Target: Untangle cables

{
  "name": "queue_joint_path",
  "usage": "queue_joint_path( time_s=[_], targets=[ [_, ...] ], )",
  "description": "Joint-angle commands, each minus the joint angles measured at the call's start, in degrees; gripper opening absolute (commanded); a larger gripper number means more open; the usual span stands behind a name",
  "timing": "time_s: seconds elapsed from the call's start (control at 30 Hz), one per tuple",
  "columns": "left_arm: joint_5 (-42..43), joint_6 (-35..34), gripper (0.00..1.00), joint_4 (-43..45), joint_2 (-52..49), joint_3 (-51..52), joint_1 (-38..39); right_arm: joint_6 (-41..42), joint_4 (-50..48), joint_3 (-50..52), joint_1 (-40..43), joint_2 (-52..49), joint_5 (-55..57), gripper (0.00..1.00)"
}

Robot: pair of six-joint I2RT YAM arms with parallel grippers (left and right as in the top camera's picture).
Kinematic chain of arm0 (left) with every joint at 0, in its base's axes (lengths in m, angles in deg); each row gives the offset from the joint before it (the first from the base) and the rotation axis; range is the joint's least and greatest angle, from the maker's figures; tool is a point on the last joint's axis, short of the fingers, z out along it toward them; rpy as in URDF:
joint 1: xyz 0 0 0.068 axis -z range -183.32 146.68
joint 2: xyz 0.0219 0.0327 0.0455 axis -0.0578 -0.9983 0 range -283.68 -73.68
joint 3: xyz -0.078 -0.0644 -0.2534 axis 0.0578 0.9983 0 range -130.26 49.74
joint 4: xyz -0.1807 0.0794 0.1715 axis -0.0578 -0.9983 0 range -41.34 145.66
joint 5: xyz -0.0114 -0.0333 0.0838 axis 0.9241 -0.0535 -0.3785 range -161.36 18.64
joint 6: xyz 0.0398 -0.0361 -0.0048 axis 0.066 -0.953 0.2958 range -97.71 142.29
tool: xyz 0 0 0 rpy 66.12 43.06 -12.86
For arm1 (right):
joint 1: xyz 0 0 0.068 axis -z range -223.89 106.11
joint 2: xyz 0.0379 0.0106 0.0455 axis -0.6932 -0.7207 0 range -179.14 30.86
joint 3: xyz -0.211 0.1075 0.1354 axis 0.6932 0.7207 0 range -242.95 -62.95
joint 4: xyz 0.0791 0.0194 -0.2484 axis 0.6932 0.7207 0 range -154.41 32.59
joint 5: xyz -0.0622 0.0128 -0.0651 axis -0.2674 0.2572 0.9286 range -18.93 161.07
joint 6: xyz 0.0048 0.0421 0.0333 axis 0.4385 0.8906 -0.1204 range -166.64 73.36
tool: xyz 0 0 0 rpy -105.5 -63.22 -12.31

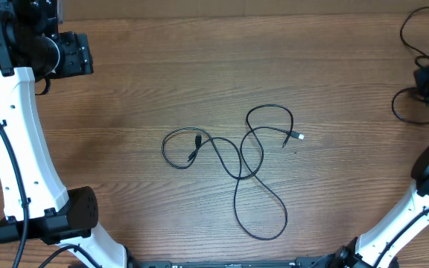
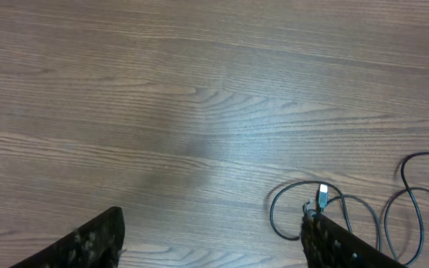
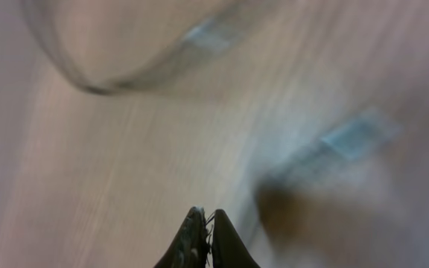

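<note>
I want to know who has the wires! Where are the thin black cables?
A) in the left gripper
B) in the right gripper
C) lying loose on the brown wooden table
C: the thin black cables lie in loose loops on the brown wooden table, with nothing holding them.

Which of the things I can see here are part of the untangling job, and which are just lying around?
Part of the job:
- thin black cables, loosely looped over each other mid-table
- left tool, open, holding nothing
- right tool, shut

Just there:
- thicker black cords by the right arm
- wooden table
</note>
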Motion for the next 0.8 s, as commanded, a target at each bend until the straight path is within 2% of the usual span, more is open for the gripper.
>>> queue_joint_path(
  time_s=[0.0, 0.1, 0.17, 0.37, 0.47, 0.77],
  targets=[
    [1.2, -0.07, 0.74, -0.52, -0.28, -0.46, 0.44, 11.89, 8.81, -3.06, -0.13, 7.19, 9.25, 0.04],
    [1.18, -0.02, 0.73, -0.76, -0.28, -0.46, 0.44, 17.9, 19.76, -3.06, 0.74, 9.81, 11.06, 0.04],
    [1.18, 0.02, 0.73, -0.79, -0.28, -0.46, 0.44, 18.93, 24.9, -3.06, 1.79, 10.23, 10.99, 0.04],
    [1.18, 0.72, 0.72, -0.94, -0.28, -0.46, 0.44, 23.23, 32.06, -0.46, 3.65, 10.1, 14.51, 0.04],
    [1.18, 2.12, 0.72, -0.96, -0.28, -0.46, 0.44, 26.45, 31.23, 3.91, 4.09, 10.08, 15.06, 0.04],
    [0.92, 3.06, 0.69, -1.51, -0.28, -0.46, 0.44, 26.12, 17.18, 14.8, 4.09, 9.9, 15.04, 0.04]
  ],
)
